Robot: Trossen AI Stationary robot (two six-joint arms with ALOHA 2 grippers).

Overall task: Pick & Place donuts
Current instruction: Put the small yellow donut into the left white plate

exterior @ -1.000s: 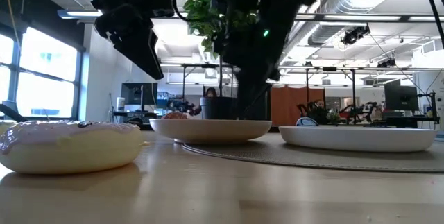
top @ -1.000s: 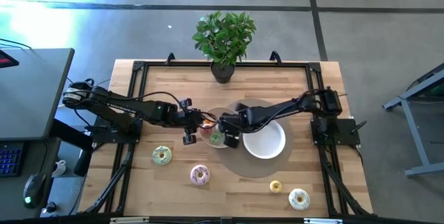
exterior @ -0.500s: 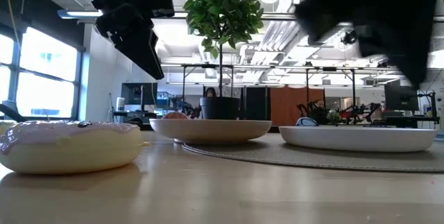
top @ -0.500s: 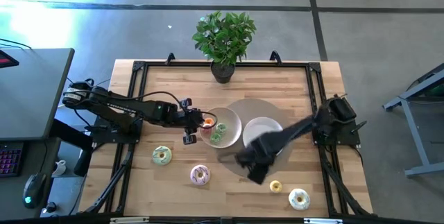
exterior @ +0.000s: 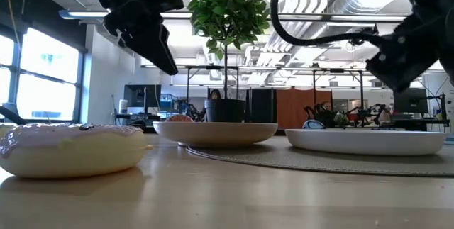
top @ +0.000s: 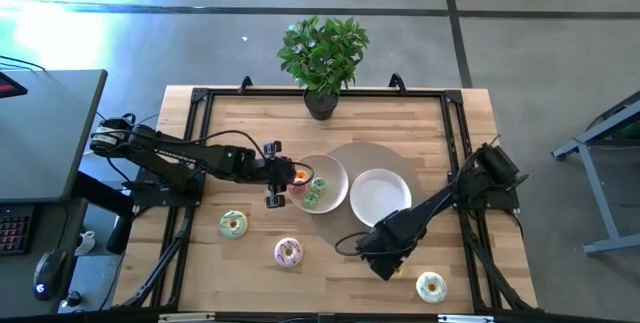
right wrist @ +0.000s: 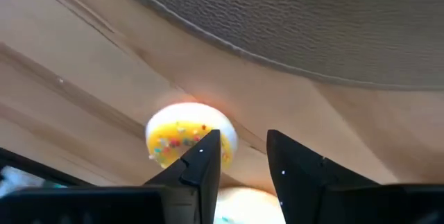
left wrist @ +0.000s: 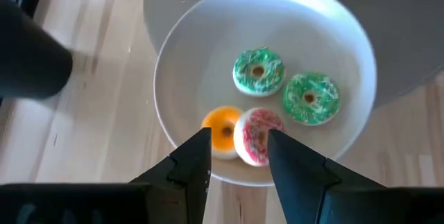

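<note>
The left white plate [top: 338, 177] holds two green donuts [left wrist: 258, 71] [left wrist: 310, 98], an orange donut [left wrist: 222, 130] and a pink donut [left wrist: 257, 137]. My left gripper [top: 283, 185] [left wrist: 239, 161] hangs open over that plate's left rim, fingers either side of the pink donut. My right gripper [top: 385, 259] [right wrist: 243, 160] is open, low over the small yellow donut [right wrist: 182, 141] near the table's near edge. A green donut [top: 233, 225], a pink one [top: 288, 253] and a white-yellow one [top: 431, 286] lie flat on the wood.
The second white plate [top: 380, 195] sits on a round grey mat [top: 350, 153] beside the first. A potted plant [top: 322, 58] stands at the far edge. Black frame rails run along the table's left and right sides. In the low view a pink-iced donut [exterior: 71, 147] lies close.
My right gripper has swung away from the left plate, across the mat toward the table's near edge, and come down over the small yellow donut. Two green donuts now show in the left plate where it had been.
</note>
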